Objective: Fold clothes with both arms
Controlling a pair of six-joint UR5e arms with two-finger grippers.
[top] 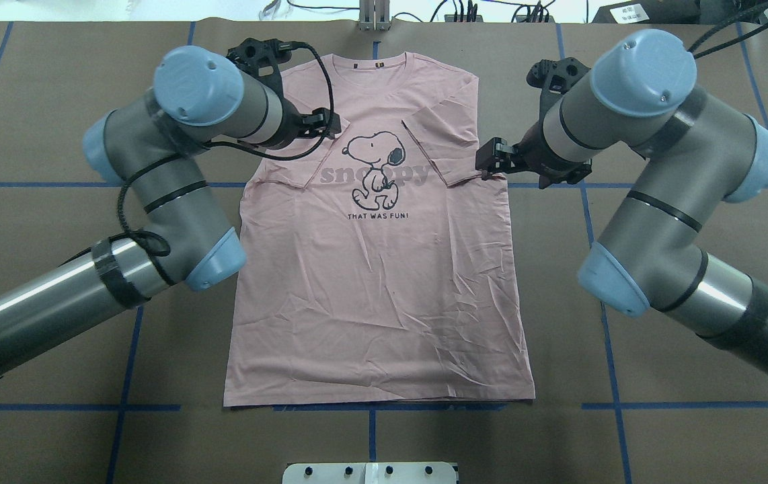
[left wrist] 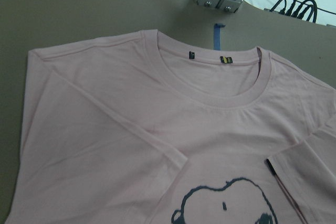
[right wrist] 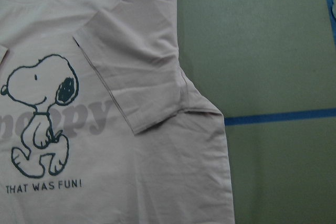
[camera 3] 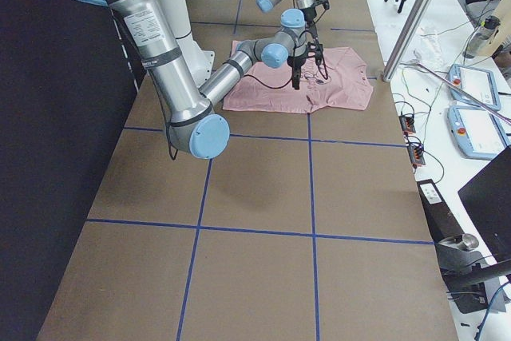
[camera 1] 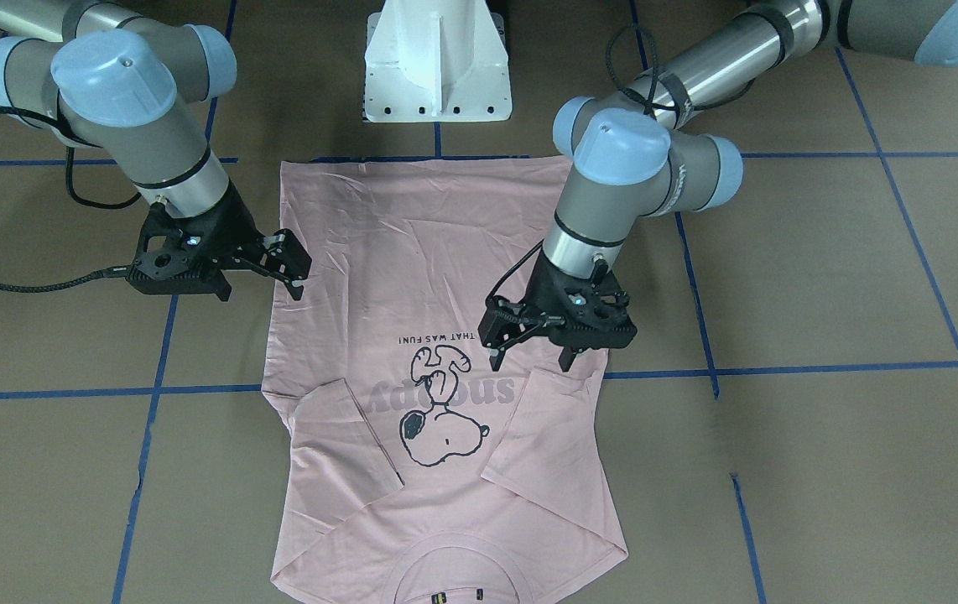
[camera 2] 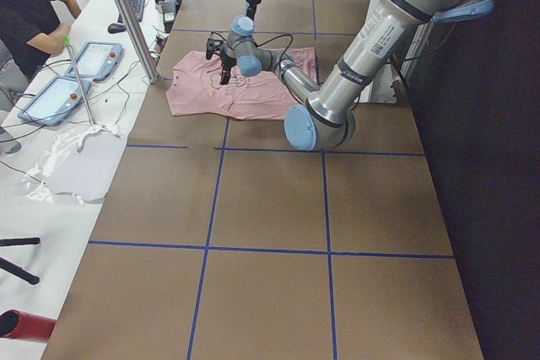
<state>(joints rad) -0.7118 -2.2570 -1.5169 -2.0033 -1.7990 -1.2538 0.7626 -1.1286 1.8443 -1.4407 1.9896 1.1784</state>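
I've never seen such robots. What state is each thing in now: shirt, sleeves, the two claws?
Shirt: lying flat, print up, body unfolded.
Left claw: open, empty, over the shirt.
Right claw: at the shirt's edge; open.
Sleeve on left claw's side: folded in over the front.
Sleeve on right claw's side: folded in over the front.

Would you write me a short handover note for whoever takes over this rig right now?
Left gripper: open, empty, over the T-shirt beside the print.
Right gripper: at the shirt's opposite side edge. It is open, and the cloth there lies unlifted.
T-shirt: flat on the table, print up, collar away from the robot.
Done: both sleeves folded in over the chest.
Left: all folds of the body.
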